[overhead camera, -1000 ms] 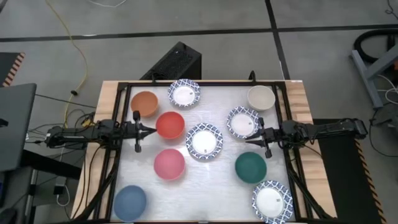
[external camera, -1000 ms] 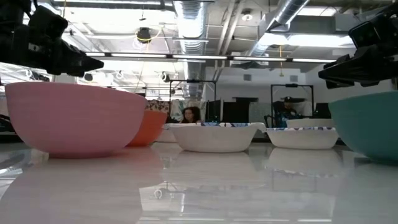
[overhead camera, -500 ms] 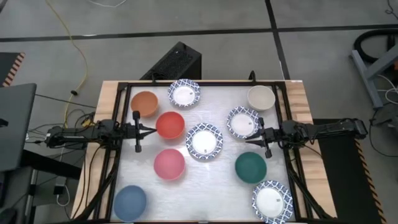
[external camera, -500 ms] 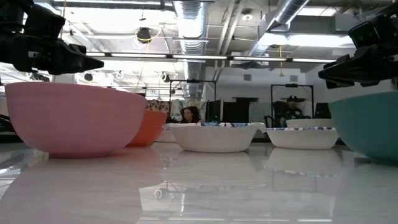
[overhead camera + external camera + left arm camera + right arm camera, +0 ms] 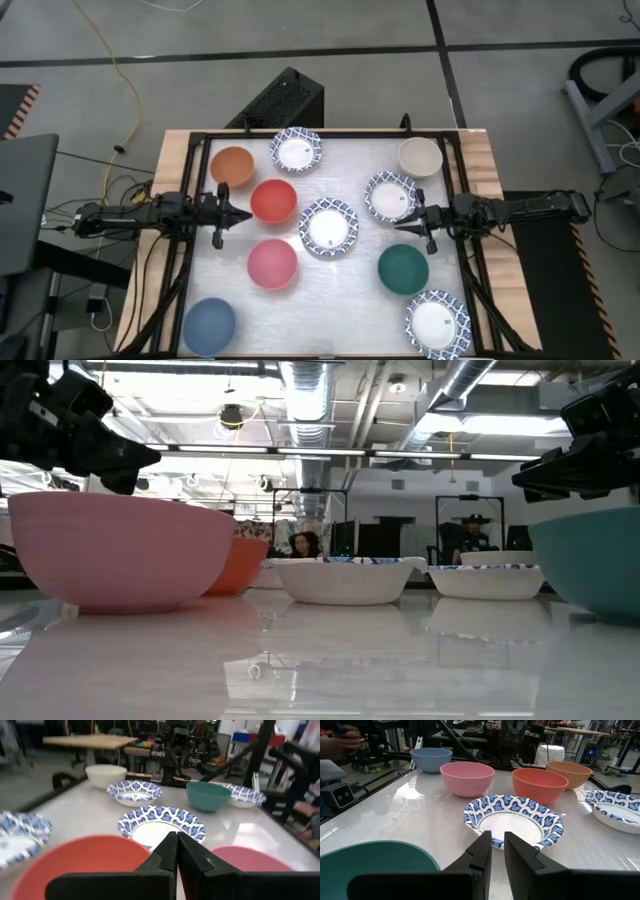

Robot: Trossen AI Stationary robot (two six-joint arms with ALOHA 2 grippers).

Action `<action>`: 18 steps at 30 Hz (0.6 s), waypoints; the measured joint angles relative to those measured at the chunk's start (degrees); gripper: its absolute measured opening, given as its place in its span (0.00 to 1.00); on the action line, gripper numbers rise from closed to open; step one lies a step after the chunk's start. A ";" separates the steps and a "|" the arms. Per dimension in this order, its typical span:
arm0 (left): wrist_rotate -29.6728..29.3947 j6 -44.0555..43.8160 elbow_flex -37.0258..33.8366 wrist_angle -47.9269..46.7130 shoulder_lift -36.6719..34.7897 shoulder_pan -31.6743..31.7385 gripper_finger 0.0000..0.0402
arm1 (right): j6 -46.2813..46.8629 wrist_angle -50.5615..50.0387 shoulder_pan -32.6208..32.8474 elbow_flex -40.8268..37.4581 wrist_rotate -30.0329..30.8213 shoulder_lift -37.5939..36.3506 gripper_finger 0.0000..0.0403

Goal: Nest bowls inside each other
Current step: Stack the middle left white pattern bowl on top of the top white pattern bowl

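Several bowls stand apart on their bases on the white table. They include an orange [image 5: 232, 166], a red [image 5: 273, 201], a pink [image 5: 272, 264], a blue [image 5: 209, 325], a dark green [image 5: 403, 269] and a cream bowl [image 5: 419, 157], plus several white ones with blue-patterned rims, one at the middle [image 5: 328, 227]. My left gripper [image 5: 243, 213] hovers shut at the table's left side, pointing level at the red bowl [image 5: 75, 857]. My right gripper [image 5: 401, 227] hovers at the right side, its fingers a narrow gap apart [image 5: 498, 837], pointing at the middle patterned bowl [image 5: 513, 819]. Neither holds anything.
A black frame [image 5: 330, 134] runs along the table's far edge and its sides. Bare table lies between the pink and dark green bowls. Beyond the table the low view shows people [image 5: 308, 545] seated in the room.
My left gripper has rolled about its own pointing line while staying in place and staying shut. No bowl has moved.
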 joint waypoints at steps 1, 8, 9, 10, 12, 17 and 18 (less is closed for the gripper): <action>0.00 -1.33 0.00 -0.10 0.00 0.01 0.00 | -0.01 -0.01 0.01 -0.01 0.00 -0.01 0.18; -1.13 -3.96 0.00 0.25 0.00 0.01 0.00 | -0.01 0.00 0.00 -0.01 0.00 -0.01 0.18; -1.61 -4.00 0.00 0.28 0.00 0.01 0.00 | 0.00 -0.01 0.00 -0.02 0.00 -0.02 0.18; -2.03 -4.01 0.00 0.31 0.00 0.01 0.00 | 0.00 -0.01 0.00 -0.02 0.00 0.00 0.18; -2.92 -4.01 0.00 0.32 0.00 0.00 0.00 | -0.01 -0.01 0.02 -0.01 0.00 -0.01 0.18; -4.04 -6.59 0.00 2.12 0.00 0.00 0.00 | 0.00 -0.01 0.00 -0.02 -0.02 -0.02 0.18; -3.73 -6.67 0.00 2.81 0.00 0.01 0.00 | 0.00 0.00 0.00 0.00 0.00 0.00 0.18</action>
